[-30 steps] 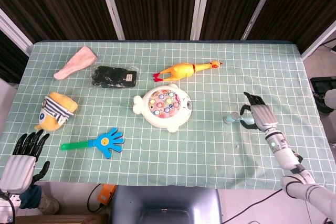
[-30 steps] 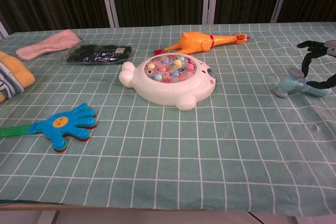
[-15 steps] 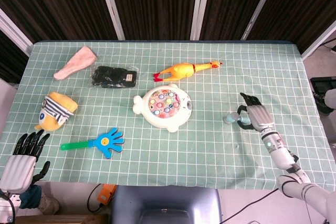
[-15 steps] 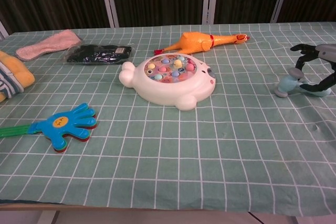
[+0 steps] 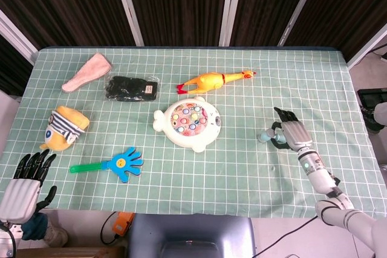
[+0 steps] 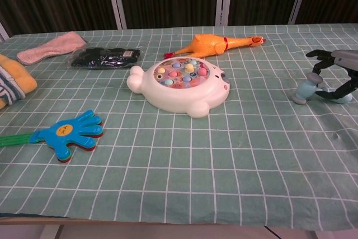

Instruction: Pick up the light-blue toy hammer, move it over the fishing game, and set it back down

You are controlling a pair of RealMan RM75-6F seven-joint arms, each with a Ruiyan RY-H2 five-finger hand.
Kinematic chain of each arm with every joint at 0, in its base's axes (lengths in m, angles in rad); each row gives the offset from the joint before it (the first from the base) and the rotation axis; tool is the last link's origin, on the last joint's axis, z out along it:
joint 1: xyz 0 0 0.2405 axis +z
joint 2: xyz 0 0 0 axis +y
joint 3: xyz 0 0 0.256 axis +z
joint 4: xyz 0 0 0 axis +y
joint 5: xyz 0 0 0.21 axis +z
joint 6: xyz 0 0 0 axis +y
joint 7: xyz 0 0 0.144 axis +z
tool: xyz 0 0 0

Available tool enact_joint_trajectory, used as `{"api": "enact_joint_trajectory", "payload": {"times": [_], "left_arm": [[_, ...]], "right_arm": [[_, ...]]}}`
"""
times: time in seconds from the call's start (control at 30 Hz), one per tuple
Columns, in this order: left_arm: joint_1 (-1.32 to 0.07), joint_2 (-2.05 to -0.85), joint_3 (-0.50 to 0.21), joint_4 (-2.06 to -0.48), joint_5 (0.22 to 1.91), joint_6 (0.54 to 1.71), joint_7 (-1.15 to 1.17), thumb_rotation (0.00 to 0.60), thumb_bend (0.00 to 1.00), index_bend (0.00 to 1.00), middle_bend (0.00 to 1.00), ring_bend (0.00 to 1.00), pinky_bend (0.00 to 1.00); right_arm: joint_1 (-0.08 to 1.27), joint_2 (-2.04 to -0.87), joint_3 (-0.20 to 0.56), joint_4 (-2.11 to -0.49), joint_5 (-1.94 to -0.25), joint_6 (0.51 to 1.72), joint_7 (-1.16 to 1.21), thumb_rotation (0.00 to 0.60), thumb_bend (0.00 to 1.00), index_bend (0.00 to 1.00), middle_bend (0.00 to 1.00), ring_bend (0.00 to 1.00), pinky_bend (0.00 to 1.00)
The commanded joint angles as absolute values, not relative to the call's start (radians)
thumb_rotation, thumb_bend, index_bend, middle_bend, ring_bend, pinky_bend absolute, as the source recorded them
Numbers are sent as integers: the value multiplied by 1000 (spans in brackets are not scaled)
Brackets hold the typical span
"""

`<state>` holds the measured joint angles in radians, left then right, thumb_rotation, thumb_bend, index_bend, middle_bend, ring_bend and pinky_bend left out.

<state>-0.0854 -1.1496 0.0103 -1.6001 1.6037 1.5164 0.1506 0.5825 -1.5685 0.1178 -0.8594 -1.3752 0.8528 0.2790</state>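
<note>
Hammer point(image 5: 266, 134) lies on the green checked cloth point(image 5: 242, 167) at the robot's right side, well apart from the fishing game point(image 5: 188, 123), head end pointing toward the game; in the chest view the hammer point(image 6: 308, 88) rests on the cloth with its handle running under the right hand point(image 6: 339, 76). Right hand point(image 5: 291, 133) sits over the handle, dark fingers point(image 6: 320, 65) arched above and around it; whether they actually grip it or only cage it, cannot tell from either view. Left hand point(image 5: 25, 180) hangs off the near left edge of the table, fingers straight and spread, holding nothing. Fishing game point(image 6: 180, 84) sits near mid-table, white body, coloured pieces in its round well. Rubber chicken point(image 5: 213, 80) lies just behind it, apart. Blue hand clapper point(image 5: 115, 162) lies near the front left; striped plush point(image 5: 63, 127) beyond it at the left edge. Black pouch point(image 5: 132, 88) and pink cloth point(image 5: 88, 72) lie at the far left, close together.
</note>
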Motion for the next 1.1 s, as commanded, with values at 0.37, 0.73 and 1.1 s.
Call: {"api": "enact_joint_trajectory", "payload": {"times": [0.37,0.73,1.1], "left_arm": [[-84,-1148,10,-1600,1605,1519,148,600,393,0,0,0,34],[-83,-1147,10,-1599,1608,1522,140,600,391,0,0,0,34],[-83,-1147,10,-1596,1612,1524,136,600,391,0,0,0,33]], "right_arm": [[588,-1572,116,-854,-1366,841,272,600,533,661,27,0,0],[595,-1584,115,-844,-1358,826,253,600,550,861,305,238,392],[593,-1612,116,-821,-1360,860,204,600,550,1000,613,742,995]]}}
